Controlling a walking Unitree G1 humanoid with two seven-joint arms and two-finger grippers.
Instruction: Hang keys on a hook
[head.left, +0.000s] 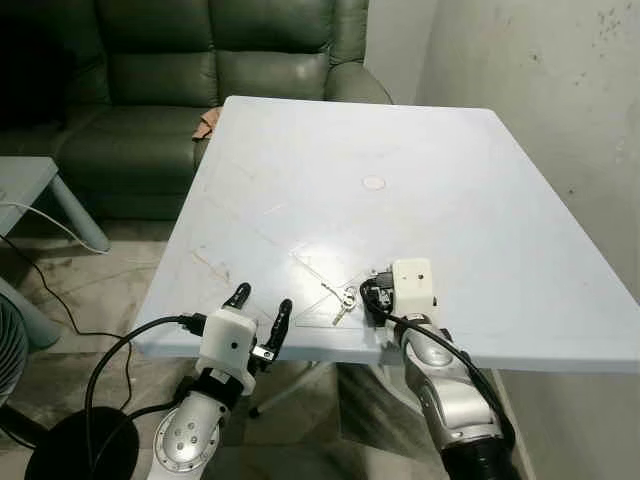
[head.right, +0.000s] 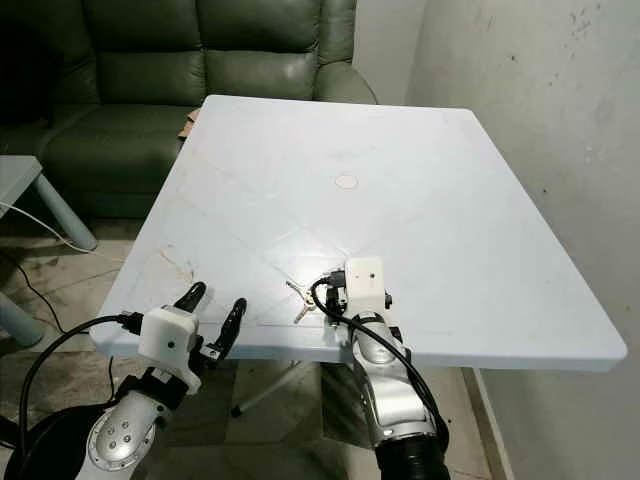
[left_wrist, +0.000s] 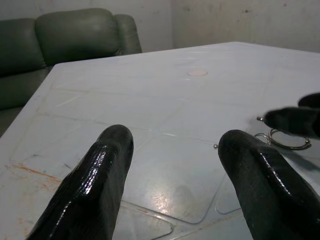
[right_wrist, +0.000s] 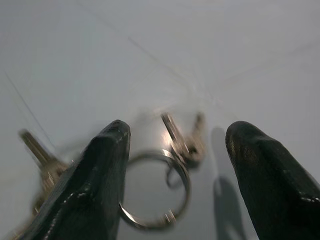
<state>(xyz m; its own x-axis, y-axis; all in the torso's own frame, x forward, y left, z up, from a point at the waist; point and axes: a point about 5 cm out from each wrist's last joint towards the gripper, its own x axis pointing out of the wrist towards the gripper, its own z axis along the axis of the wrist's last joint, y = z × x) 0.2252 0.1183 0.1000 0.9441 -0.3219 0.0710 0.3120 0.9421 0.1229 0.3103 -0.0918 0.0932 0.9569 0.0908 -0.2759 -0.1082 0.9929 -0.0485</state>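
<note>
A bunch of silver keys (head.left: 343, 300) on a ring lies flat on the pale blue table (head.left: 420, 180), close to its front edge. My right gripper (head.left: 371, 293) is low over the table just right of the keys. In the right wrist view it stands open (right_wrist: 178, 132), with the key ring (right_wrist: 186, 186) and a key (right_wrist: 175, 134) lying between its two fingers, untouched. My left gripper (head.left: 262, 298) hovers open at the table's front edge, left of the keys. The left wrist view looks between its fingers (left_wrist: 176, 135) across the tabletop, with the ring (left_wrist: 287, 143) off to one side.
A dark green sofa (head.left: 200, 60) stands behind the table, and a bare wall (head.left: 560, 80) runs along the right. A small table (head.left: 25, 180), cables and a fan (head.left: 10, 345) occupy the floor at the left. A small round mark (head.left: 373, 183) sits mid-table.
</note>
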